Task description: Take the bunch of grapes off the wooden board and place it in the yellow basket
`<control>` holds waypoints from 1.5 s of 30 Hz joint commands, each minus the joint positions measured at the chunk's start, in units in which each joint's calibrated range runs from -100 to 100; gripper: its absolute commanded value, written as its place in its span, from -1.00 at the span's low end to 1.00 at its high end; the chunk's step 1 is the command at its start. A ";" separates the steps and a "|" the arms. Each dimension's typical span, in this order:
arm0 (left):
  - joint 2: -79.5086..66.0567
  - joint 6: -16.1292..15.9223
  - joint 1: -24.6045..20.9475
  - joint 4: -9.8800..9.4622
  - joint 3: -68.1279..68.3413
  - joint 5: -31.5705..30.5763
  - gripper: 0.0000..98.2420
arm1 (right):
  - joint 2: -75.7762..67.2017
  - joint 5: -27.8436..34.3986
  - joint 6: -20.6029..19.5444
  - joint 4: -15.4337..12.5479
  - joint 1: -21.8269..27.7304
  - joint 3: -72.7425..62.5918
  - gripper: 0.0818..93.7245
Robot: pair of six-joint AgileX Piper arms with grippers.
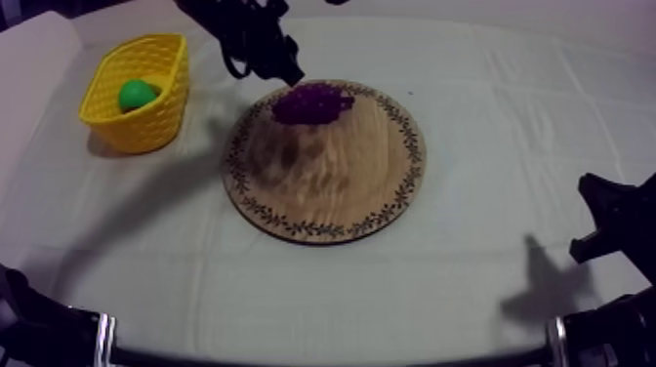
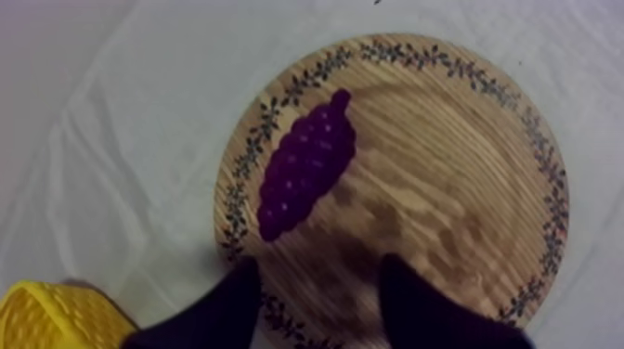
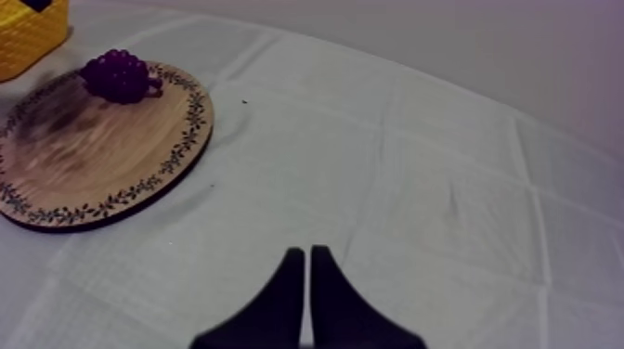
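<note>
the bunch of grapes [image 1: 312, 103] lies on the wooden board [image 1: 322, 195], at its far edge just inside the patterned rim. the left gripper [image 2: 318, 278] hangs over the board with its two black fingers spread wide and nothing between them; in its wrist view the fingertips sit above the rim and the grapes lie just beyond them, untouched. from above, that arm comes in from the far edge, left of centre, its tip just beside the grapes. the yellow basket [image 1: 146, 125] stands at the far left of the table, apart from the board, with a green toy fruit [image 1: 137, 94] inside it. the right gripper [image 3: 307, 260] sits low at the right over bare cloth [image 1: 488, 117], well apart from the board, its fingers pressed together in a narrow wedge, holding nothing
</note>
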 commanded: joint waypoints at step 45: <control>25.09 -7.62 -1.10 2.95 -13.53 -3.28 0.92 | -0.01 0.00 -0.01 0.01 0.03 -0.03 -0.99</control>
